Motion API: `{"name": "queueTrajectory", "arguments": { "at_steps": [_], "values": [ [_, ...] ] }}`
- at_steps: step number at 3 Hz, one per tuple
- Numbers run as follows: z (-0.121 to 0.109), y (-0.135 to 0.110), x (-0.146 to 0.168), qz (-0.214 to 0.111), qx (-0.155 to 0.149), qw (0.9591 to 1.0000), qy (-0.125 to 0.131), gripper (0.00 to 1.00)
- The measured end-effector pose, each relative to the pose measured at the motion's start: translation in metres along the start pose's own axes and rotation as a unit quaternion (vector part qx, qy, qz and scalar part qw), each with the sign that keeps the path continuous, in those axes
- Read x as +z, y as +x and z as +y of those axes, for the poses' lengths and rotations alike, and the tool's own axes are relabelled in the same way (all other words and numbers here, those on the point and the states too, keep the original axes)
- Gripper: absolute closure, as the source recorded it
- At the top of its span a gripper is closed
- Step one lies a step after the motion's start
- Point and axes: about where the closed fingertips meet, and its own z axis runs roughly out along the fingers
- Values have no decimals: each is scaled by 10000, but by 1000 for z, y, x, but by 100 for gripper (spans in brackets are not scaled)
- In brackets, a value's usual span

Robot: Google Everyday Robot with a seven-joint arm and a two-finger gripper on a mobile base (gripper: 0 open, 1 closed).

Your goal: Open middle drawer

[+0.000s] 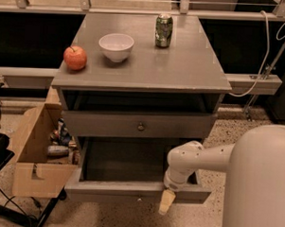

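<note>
The middle drawer (120, 190) is pulled well out of the table (182, 65). Its dark interior is exposed and its shallow front faces the floor edge nearest the camera. The top drawer (109, 124), with a round knob (141, 126), sits above it, with a dark gap under the tabletop.

The gripper (167, 201) is at the right part of the middle drawer's front, with a cream tip hanging down over the front's lower edge. It cannot be told whether the gripper is apart or together. The arm (197, 158) reaches in from the right, across the drawer's right corner, from the robot body (257, 186).

On the tabletop:
- an apple (75, 58) at the left edge;
- a bowl (116, 47) near it;
- a can (163, 30) further back.

A cardboard box (30, 177) holding clutter stands just beside the open drawer's left side. A cable (266, 50) hangs behind the table on the right.
</note>
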Motion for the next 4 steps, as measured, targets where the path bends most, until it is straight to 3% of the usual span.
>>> {"name": "queueTrajectory", "arguments": {
  "at_steps": [1,2,4],
  "values": [
    [8,2,9,33,71,9998,-188,18],
    [39,6,20,75,287,9980,-566,42],
    [35,3,15,75,287,9980,-566,88]
  ]
}}
